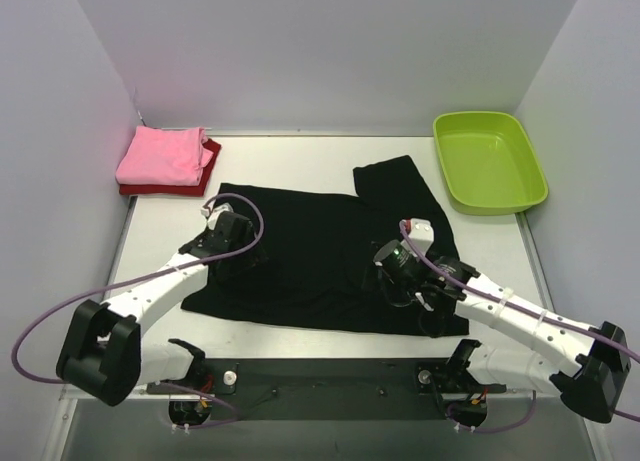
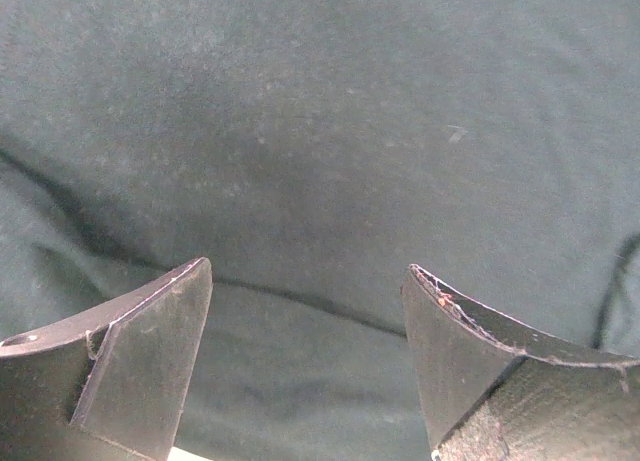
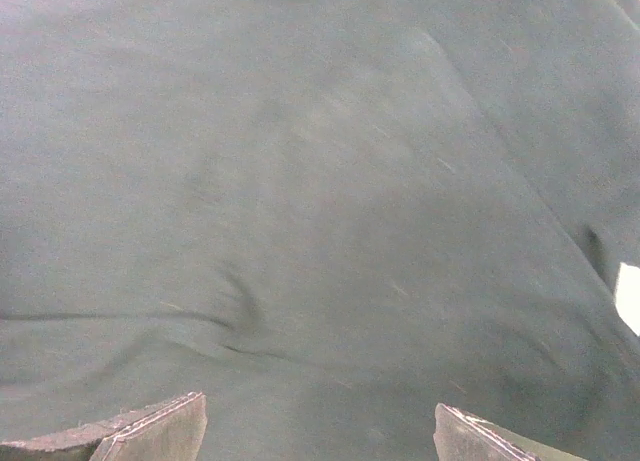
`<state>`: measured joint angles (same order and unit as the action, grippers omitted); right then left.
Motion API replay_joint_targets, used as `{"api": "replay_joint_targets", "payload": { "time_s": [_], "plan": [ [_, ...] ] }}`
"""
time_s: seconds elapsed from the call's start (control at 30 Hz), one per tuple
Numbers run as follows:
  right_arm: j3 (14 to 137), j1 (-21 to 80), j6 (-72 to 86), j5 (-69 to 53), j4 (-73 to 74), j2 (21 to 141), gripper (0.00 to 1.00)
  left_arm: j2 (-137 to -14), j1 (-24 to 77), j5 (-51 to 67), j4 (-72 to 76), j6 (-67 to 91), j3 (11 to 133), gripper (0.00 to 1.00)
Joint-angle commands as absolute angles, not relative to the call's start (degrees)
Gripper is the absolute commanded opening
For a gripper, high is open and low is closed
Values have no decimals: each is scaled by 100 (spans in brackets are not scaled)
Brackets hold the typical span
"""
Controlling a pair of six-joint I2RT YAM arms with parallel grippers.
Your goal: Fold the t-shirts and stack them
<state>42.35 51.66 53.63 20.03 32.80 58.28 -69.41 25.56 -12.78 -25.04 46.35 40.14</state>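
Black t-shirt (image 1: 310, 251) spread flat, dark red shirt (image 1: 165, 189) mostly hidden under pink shirt (image 1: 160, 153)

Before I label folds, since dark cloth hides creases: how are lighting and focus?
Top external: even, sharp, but the black shirt reads as a flat dark patch. Left wrist: cloth washes grey-green, creases cast soft shadows. Right wrist: same cast, slightly soft, table blown white at right edge.

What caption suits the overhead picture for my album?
Left end effector and right end effector poised over spread black t-shirt; pink shirt atop dark red shirt.
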Motion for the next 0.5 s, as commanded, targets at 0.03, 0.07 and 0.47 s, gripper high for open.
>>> {"api": "replay_joint_targets", "payload": {
  "time_s": [0.03, 0.07, 0.47],
  "plan": [
    [4939, 5317, 4755, 2189, 2936, 6362, 100, -7751, 2470, -1327, -2048, 4500, 4359, 86],
    [5009, 5335, 4711, 2180, 2892, 6424, 100, -7961, 2444, -1336, -1978, 4500, 4403, 86],
    [4781, 5616, 4781, 2127, 2681, 6609, 100, -8614, 2250, -1205, -1626, 4544, 4176, 86]
  ]
}}
